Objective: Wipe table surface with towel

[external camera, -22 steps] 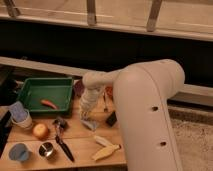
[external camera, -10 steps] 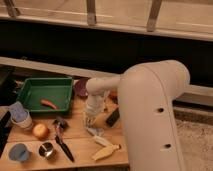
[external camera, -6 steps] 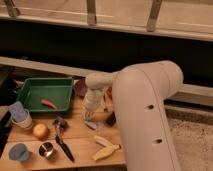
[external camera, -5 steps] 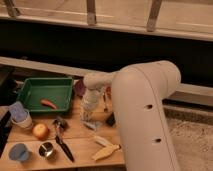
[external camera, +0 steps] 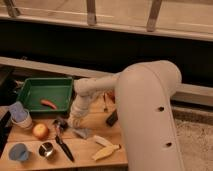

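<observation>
With our gripper (external camera: 76, 123) hovering low beside the grey towel (external camera: 83, 132) mid-table, jaws' state we cannot tell, a wide sweep could shove the nearby banana (external camera: 106, 151) off the table (external camera: 95, 120) edge.

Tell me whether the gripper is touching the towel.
Cannot tell. In the camera view the gripper sits right at the grey towel on the table, but no contact or gap shows plainly.

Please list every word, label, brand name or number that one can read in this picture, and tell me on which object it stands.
None: no readable text on the green tray, the cups, the towel or the arm. The claw hangs low over the table, beside the towel.
</observation>
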